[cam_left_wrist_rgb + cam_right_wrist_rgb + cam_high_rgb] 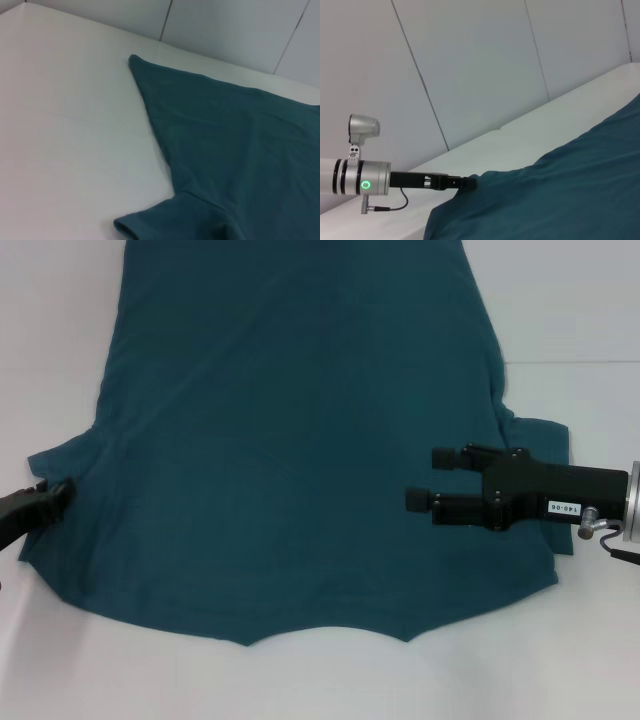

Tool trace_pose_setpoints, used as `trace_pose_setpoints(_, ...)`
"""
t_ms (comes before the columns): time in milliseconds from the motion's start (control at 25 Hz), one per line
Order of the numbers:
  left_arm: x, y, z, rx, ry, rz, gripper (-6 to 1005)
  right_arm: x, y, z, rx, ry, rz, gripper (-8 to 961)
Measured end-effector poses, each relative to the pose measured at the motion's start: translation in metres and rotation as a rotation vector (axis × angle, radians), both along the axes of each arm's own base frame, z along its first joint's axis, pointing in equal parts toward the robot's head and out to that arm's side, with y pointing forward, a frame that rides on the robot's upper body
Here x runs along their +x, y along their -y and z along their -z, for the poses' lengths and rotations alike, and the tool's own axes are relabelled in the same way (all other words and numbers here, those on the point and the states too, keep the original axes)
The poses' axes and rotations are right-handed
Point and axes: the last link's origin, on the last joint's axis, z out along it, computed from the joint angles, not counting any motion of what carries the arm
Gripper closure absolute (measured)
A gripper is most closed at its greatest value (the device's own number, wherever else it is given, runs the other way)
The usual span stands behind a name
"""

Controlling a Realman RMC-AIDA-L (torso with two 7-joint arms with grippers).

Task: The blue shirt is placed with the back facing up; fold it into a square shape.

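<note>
blue shirt (300, 440) hem cropped, left gripper (50, 495) perhaps touching sleeve

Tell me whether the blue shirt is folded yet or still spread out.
Spread out. The blue shirt lies flat on the white table in one layer, both sleeves out; the left hand is at one sleeve, the right hand over the other side.

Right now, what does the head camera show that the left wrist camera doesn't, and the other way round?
Only the head view shows both hands: the left hand at the left sleeve's edge, and the right hand over the shirt's right side, fingers apart. Of these two, only the left wrist view shows the grey wall panels. Both show the dark teal-blue cotton T-shirt, lying plain side up on the white table.
</note>
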Motion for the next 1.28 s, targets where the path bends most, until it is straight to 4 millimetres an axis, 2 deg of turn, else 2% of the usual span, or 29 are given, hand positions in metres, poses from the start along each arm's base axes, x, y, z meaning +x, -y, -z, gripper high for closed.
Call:
trace_pose_setpoints(280,-0.001,-0.001,-0.001,0.003,0.007,-0.009,822,0.0,0.0,0.0,0.0,-0.001,0.0,66)
trace_pose_setpoints(520,-0.001,-0.001,-0.001,0.003,0.006,-0.009,954,0.0,0.0,0.0,0.001,-0.001,0.0,67)
trace_pose_setpoints(720,0.0,-0.003,-0.008,0.019,-0.005,-0.005,949,0.0,0.0,0.0,0.001,-0.001,0.0,68)
trace_pose_setpoints(1000,-0.006,-0.007,-0.033,0.072,-0.053,-0.016,951,-0.001,0.0,0.0,-0.004,-0.004,-0.002,70)
trace_pose_setpoints(1280,-0.007,-0.007,-0.034,0.053,-0.074,-0.02,953,-0.002,0.0,0.001,-0.007,-0.006,-0.004,72)
